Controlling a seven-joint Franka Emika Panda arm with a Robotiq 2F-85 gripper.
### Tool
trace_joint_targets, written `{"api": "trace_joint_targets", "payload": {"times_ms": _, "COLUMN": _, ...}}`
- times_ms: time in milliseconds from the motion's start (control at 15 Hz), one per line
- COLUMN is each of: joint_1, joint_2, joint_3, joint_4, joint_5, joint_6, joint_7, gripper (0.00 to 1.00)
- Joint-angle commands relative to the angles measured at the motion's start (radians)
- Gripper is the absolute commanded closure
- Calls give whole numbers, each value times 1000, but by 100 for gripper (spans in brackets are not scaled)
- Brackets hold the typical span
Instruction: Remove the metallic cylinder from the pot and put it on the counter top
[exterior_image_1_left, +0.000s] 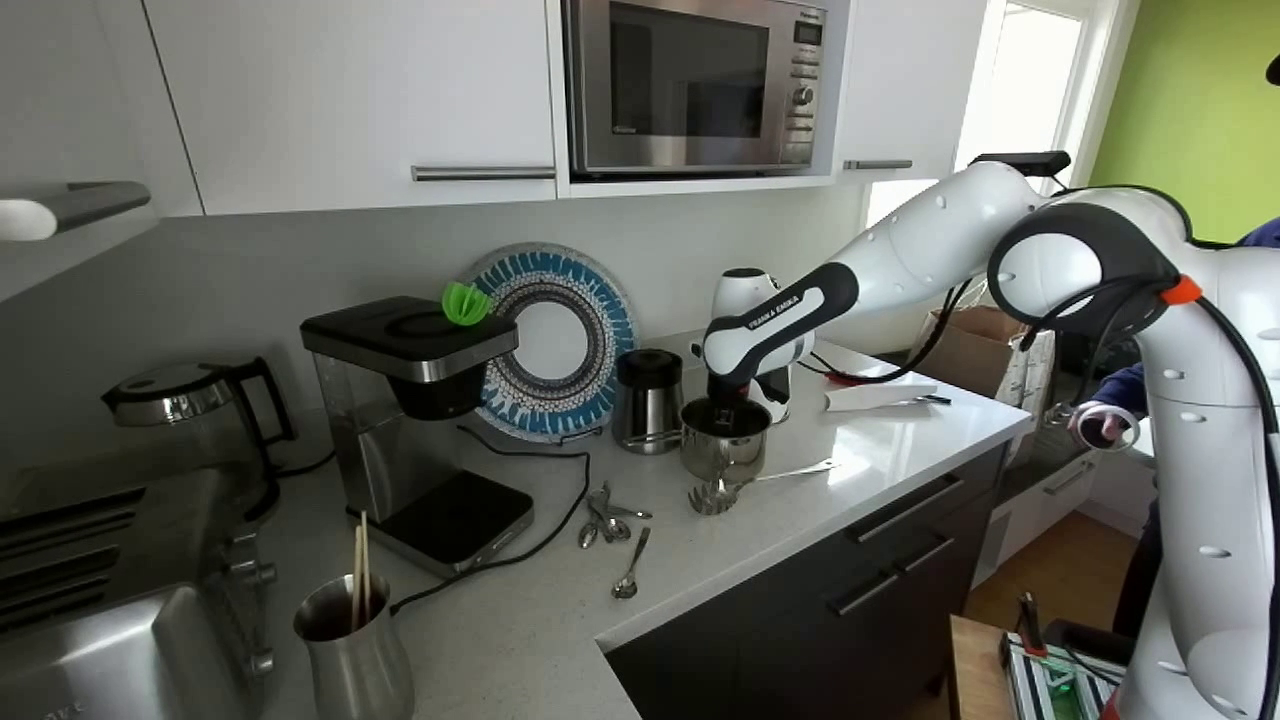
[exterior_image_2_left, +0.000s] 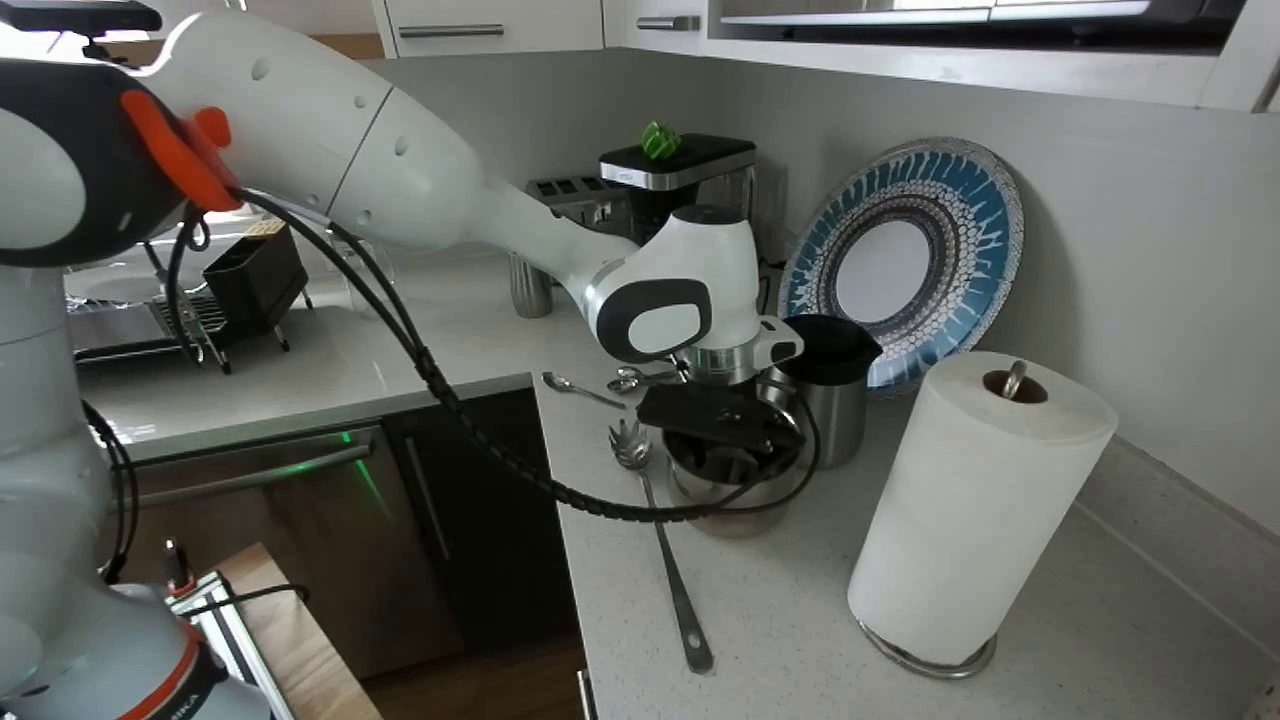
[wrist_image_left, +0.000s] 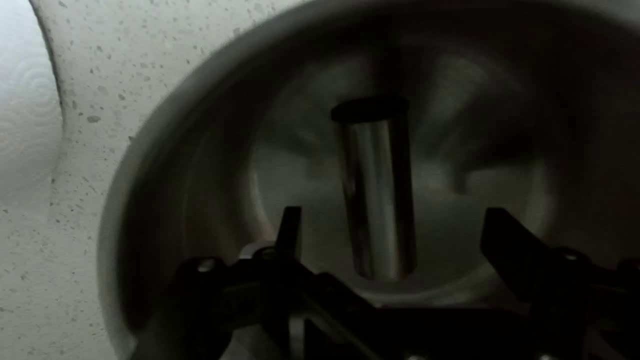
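The shiny steel pot (exterior_image_1_left: 722, 458) stands on the pale counter top (exterior_image_1_left: 530, 625) in both exterior views (exterior_image_2_left: 735, 526); in the wrist view I look down into it (wrist_image_left: 165, 200). The metallic cylinder (wrist_image_left: 381, 200), smooth with a dark end, is inside the pot; I cannot tell whether it lies flat or leans. It is hidden in both exterior views. My gripper (wrist_image_left: 393, 212) is open and empty, its black fingers apart on either side of the cylinder's lower part, touching neither side. In an exterior view the gripper (exterior_image_1_left: 727, 412) reaches down into the pot's mouth.
A steel jug (exterior_image_2_left: 842, 415) stands close beside the pot. A long slotted serving fork (exterior_image_2_left: 672, 560) lies against its other side. A paper towel roll (exterior_image_2_left: 980, 510), several small spoons (exterior_image_1_left: 605, 515), a coffee maker (exterior_image_1_left: 415, 440) and a utensil holder (exterior_image_1_left: 360, 655) stand or lie around. A microwave (exterior_image_1_left: 695, 85) hangs above.
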Motion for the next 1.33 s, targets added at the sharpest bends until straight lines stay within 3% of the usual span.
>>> {"api": "trace_joint_targets", "payload": {"times_ms": 0, "joint_1": -29, "joint_2": 42, "joint_3": 25, "joint_4": 40, "joint_5": -5, "joint_6": -19, "joint_7": -15, "gripper": 16}}
{"api": "trace_joint_targets", "payload": {"times_ms": 67, "joint_1": -31, "joint_2": 48, "joint_3": 26, "joint_4": 46, "joint_5": -9, "joint_6": -23, "joint_7": -13, "gripper": 29}}
{"api": "trace_joint_targets", "payload": {"times_ms": 600, "joint_1": -59, "joint_2": 33, "joint_3": 51, "joint_4": 75, "joint_5": 27, "joint_6": -105, "joint_7": -49, "gripper": 89}}
{"api": "trace_joint_targets", "payload": {"times_ms": 933, "joint_1": -69, "joint_2": -28, "joint_3": 74, "joint_4": 87, "joint_5": 100, "joint_6": -205, "joint_7": -128, "gripper": 89}}
{"api": "trace_joint_targets", "payload": {"times_ms": 1267, "joint_1": -44, "joint_2": -161, "joint_3": 20, "joint_4": 50, "joint_5": 24, "joint_6": -227, "joint_7": -81, "gripper": 89}}
